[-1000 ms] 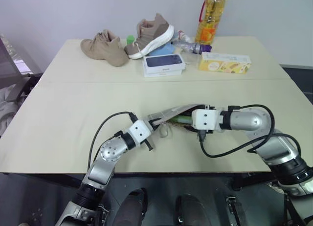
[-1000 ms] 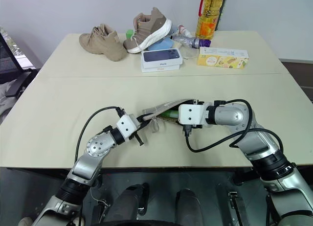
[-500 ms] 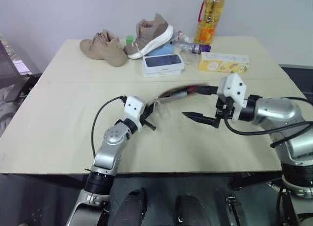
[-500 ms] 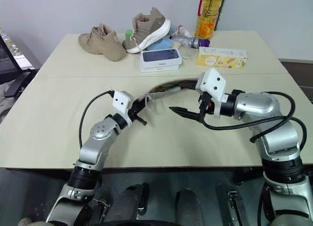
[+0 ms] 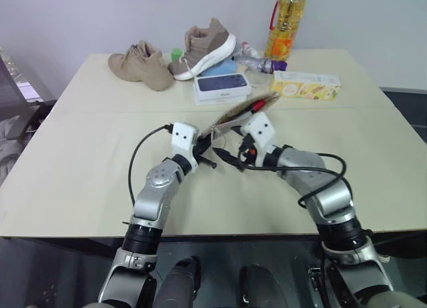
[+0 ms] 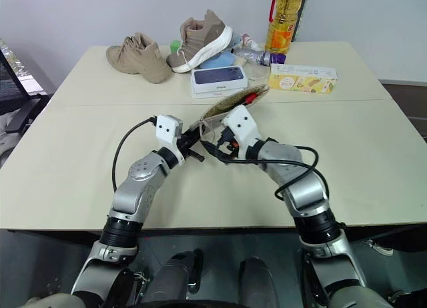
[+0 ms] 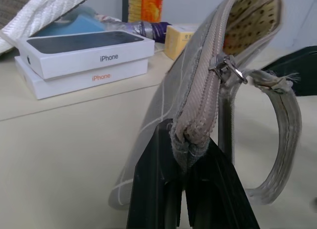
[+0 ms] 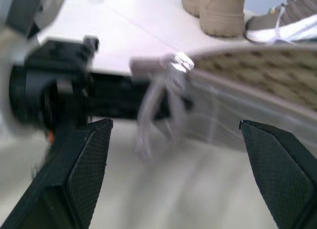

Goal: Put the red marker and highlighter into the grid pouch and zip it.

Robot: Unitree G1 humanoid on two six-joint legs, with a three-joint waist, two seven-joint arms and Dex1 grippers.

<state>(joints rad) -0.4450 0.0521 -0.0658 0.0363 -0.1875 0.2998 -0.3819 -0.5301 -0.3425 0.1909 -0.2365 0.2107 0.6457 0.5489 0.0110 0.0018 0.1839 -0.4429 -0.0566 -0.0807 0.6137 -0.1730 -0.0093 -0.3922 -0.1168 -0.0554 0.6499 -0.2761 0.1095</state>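
The grid pouch [image 5: 235,116] is held tilted off the table, its open mouth raised toward the far side. My left gripper [image 7: 184,159] is shut on the pouch's near end, just below the zipper pull [image 7: 226,70] and a hanging wrist loop [image 7: 283,140]. The red marker [image 5: 257,105] shows inside the raised mouth. The highlighter is hidden. My right gripper [image 8: 174,124] stands open facing the zipper pull [image 8: 173,63], one finger [image 8: 84,174] on each side, close to my left gripper [image 5: 203,150] and touching nothing.
A white phone box [image 5: 223,87] lies just beyond the pouch. Two tan shoes [image 5: 143,65], a yellow carton [image 5: 305,85], an oil bottle [image 5: 287,25] and a plastic bottle [image 6: 257,55] crowd the table's far side. Bare tabletop [image 5: 87,161] lies to the left and right.
My left gripper has lifted and rolled the pouch's end, so the pouch now tilts up. My right gripper left the pouch's mouth, swung out, then came left to the zipper end, staying open.
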